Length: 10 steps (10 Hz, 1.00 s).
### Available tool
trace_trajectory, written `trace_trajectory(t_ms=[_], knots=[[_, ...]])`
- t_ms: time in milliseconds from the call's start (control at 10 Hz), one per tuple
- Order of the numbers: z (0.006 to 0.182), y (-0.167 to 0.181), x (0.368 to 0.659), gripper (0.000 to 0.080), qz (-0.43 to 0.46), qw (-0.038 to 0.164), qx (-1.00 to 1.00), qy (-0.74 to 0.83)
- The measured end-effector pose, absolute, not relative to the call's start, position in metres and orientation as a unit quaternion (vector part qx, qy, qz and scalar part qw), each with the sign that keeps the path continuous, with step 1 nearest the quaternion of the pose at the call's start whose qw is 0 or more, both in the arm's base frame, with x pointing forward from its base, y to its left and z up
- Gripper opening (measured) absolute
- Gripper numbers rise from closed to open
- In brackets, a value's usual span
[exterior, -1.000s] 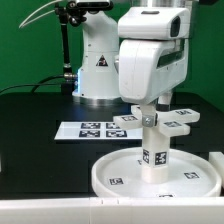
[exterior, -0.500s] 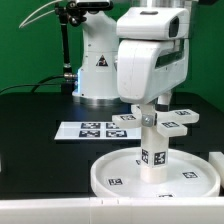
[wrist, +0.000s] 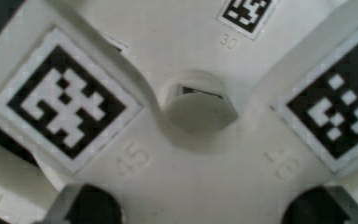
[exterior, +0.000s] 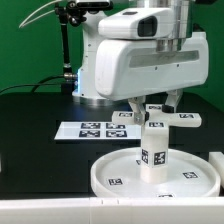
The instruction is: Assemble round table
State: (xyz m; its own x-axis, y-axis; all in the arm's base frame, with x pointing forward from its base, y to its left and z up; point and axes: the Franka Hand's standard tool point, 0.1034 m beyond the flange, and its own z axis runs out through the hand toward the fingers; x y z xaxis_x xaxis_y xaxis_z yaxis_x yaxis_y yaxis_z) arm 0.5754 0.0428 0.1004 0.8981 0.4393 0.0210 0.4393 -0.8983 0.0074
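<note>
The cross-shaped four-arm piece [exterior: 156, 120] sits flat on top of the short cylinder leg [exterior: 155, 152]. The leg stands upright in the middle of the large rimmed round disc [exterior: 108, 176]. My gripper [exterior: 153, 108] comes straight down over the cross piece and is shut on its hub. In the wrist view the cross piece [wrist: 176, 60] fills the picture, with two tagged arms. My gripper [wrist: 211, 205] straddles it, with one dark fingertip [wrist: 87, 206] at each side. The leg shows between the two arms there.
The marker board [exterior: 92, 129] lies on the black table behind the disc. The robot's white base [exterior: 98, 70] stands at the back. A white object shows at the exterior view's right edge [exterior: 217, 160].
My wrist has turned about its vertical axis, and the cross piece has turned with it on top of the leg. The disc and the leg have stayed in place.
</note>
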Motion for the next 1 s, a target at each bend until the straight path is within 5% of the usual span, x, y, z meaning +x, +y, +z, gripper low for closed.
trace_trajectory(t_ms=[1000], knots=[[0.1004,0.0437,0.5748,0.0443,0.009,-0.015,0.988,-0.154]])
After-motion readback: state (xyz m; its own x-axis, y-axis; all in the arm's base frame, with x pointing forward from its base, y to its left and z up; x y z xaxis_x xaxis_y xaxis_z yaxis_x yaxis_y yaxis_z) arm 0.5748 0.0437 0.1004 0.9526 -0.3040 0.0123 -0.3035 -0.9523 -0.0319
